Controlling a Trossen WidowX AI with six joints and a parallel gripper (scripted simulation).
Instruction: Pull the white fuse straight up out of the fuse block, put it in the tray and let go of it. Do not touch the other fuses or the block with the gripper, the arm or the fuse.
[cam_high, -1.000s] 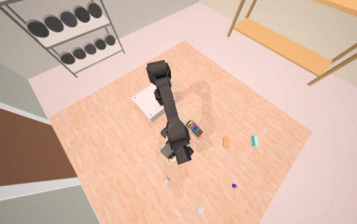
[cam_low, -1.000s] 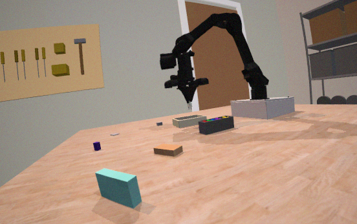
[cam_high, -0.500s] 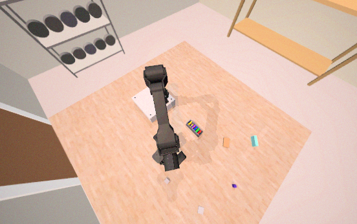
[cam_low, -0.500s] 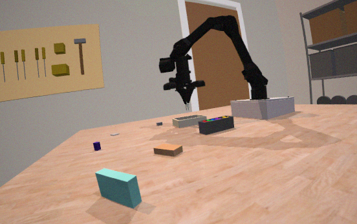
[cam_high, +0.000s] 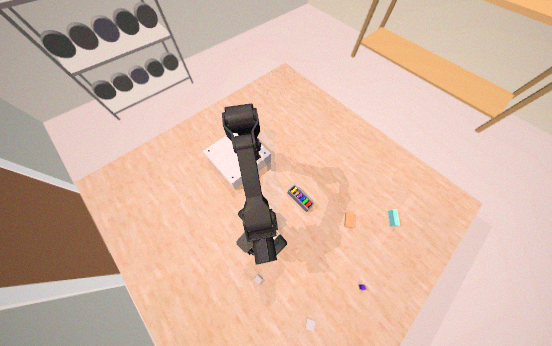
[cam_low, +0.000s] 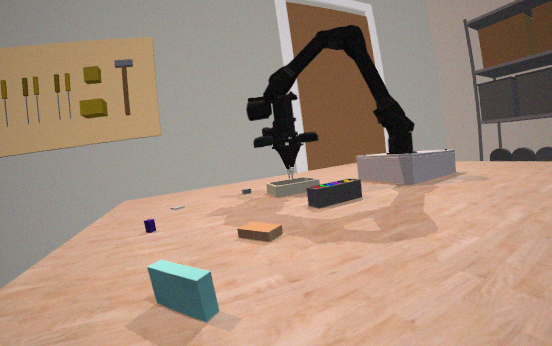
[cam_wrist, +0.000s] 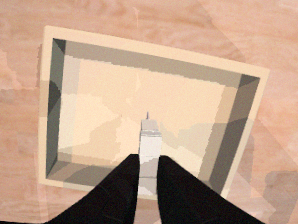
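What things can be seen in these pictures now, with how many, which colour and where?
White fuse: one, white, between the fingers, above the tray
Tray: one, cream, on the table
Fuse block: one, dark grey, on the table, holding coloured fuses
Teal block: one, on the table
Orange block: one, on the table
Purple block: one, on the table
Small pieces: two, pale or grey, on the table
Shelves: two, one grey, one wooden, by the walls
Tool board: one, yellowish, on the wall
Door: one, brown
Base box: one, pale grey, under the arm
Arm: one, black
Gripper: one, black, shut on the white fuse
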